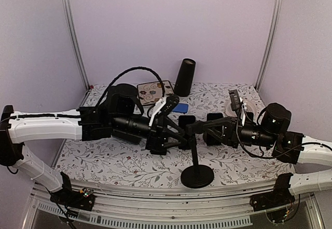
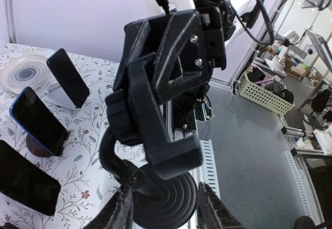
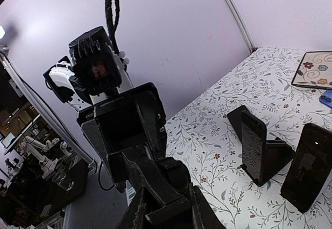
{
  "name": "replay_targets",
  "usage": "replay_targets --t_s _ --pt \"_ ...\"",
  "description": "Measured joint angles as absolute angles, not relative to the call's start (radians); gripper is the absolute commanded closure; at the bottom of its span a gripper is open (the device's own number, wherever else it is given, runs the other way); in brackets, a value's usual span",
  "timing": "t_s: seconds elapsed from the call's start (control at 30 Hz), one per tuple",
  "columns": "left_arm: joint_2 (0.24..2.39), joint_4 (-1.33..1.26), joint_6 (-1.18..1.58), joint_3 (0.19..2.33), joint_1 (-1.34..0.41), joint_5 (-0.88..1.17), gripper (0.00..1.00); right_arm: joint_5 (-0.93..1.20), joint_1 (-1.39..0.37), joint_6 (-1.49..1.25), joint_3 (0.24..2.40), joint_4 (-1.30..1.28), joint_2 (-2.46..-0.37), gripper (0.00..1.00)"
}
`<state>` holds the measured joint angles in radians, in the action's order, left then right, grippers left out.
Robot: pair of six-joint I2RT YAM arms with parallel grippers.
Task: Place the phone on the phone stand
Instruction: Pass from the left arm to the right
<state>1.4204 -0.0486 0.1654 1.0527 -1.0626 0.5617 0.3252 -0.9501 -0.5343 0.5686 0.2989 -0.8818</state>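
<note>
Right wrist: R claw (image 3: 168, 213) round phone stand (image 3: 129, 130)

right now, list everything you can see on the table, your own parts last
phone stand: 1, black, base front centre
blue phone: 1, blue, propped up, middle
black phones: 3, black, propped either side of the blue one
cylinder: 1, black, back centre
patterned tile: 1, cream, left of the cylinder
round dish: 1, white-grey, back right
tablecloth: 1, white floral, under everything
left gripper: 1, black, open, at the stand's pole
right gripper: 1, black, shut on the phone stand
</note>
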Motion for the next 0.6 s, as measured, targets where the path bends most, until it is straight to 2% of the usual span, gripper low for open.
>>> replay_targets --t_s 0.27,0.6 --pt "1.382 -0.067 0.181 1.015 -1.061 0.522 0.64 0.226 -0.950 -0.538 0.533 0.292 -0.861 0.98" --pt "1.375 -0.094 0.199 0.984 -1.058 0.486 0.65 0.142 -0.950 -0.570 0.446 0.324 -0.855 0.98"
